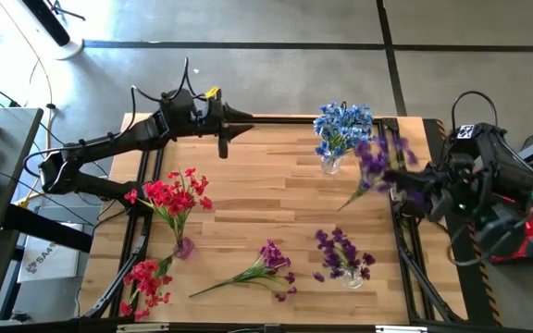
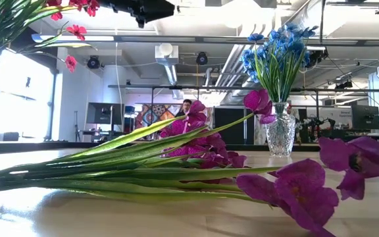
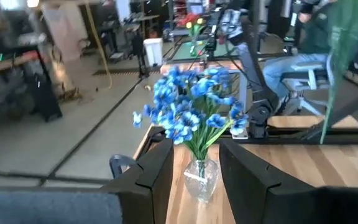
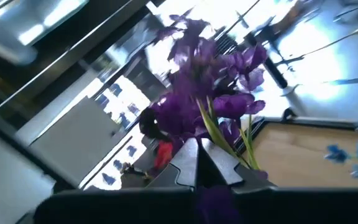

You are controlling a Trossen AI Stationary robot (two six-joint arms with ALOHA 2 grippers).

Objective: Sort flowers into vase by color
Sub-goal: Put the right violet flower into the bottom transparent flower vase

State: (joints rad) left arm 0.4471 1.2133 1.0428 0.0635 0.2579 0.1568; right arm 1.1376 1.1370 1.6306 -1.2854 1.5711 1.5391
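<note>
I am seeing my right claw (image 4: 197,163) gripping a purple spray (image 1: 378,159) above the counter (image 1: 276,199) between the blue-flower vase (image 1: 331,163) and the purple-flower vase (image 1: 352,276), while my left claw (image 1: 224,129) is hanging partly open at the far edge, holding nothing.

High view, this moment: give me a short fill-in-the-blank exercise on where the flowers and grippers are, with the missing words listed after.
1. The right gripper is shut on a spray of ____ flowers.
2. The vase at the table's far edge holds ____ flowers.
3. A purple spray lies flat on the table between the red vase and the ____ vase.
4. The left gripper holds ____.

Missing words: purple; blue; purple; nothing
</note>
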